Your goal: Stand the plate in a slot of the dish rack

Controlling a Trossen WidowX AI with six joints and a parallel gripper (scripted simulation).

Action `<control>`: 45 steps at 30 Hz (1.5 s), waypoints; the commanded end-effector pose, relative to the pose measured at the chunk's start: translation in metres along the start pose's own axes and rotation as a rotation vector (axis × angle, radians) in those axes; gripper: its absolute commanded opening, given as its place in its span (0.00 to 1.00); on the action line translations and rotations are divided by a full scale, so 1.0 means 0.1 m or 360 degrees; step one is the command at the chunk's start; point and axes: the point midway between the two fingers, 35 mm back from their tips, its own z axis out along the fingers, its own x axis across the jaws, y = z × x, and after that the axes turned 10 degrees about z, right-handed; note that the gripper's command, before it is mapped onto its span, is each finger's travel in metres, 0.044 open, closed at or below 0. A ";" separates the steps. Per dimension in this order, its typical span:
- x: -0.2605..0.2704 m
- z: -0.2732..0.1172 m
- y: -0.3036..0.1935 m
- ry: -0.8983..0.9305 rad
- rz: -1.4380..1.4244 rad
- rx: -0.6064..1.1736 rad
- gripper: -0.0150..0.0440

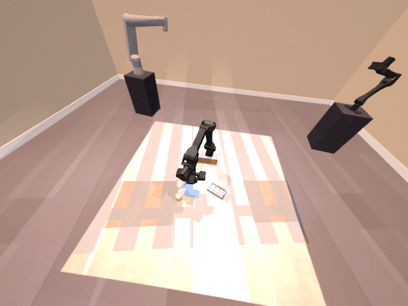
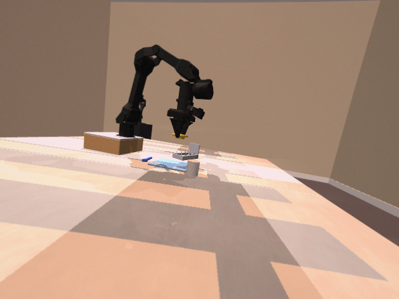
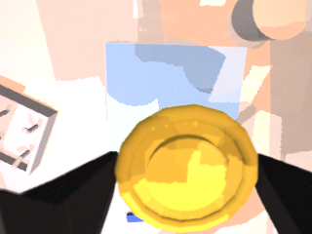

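Your gripper [image 2: 179, 134] is clamped fairly wide on the yellow plate [image 3: 187, 168], held above the blue mat [image 3: 146, 88].

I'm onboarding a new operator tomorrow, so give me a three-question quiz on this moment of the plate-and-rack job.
1. True or false: the yellow plate is lying on the light blue mat.
2. What does the gripper hold? A) the grey cylinder B) the yellow plate C) nothing
3. Fill in: in the exterior view the dish rack stands ______ the held plate.

Key
1. False: it hangs in the air above the mat, level and not yet tilted upright.
2. B: the fingers are clamped on the plate's opposite edges.
3. Below, a little to its right; its slots hold no plate.
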 end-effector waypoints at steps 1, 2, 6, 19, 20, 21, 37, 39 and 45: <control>0.00 -0.22 0.02 -0.0003 -0.0002 -0.0027 0.25; 0.00 -0.27 0.02 -0.0004 -0.0002 -0.0026 0.25; 0.00 -0.44 0.01 -0.0007 0.0001 -0.0023 0.25; 0.29 -0.63 -0.19 -0.0007 0.0193 -0.0019 0.25; 0.37 -0.63 -0.25 -0.0007 0.0247 -0.0018 0.25; 0.44 -0.63 -0.31 -0.0006 0.0301 -0.0018 0.25; 0.91 -0.53 -0.77 0.0042 0.0652 0.0005 0.25; 0.94 -0.45 -0.75 0.0101 0.0580 0.0027 0.25; 1.02 -0.25 -0.69 0.0285 0.0364 0.0066 0.25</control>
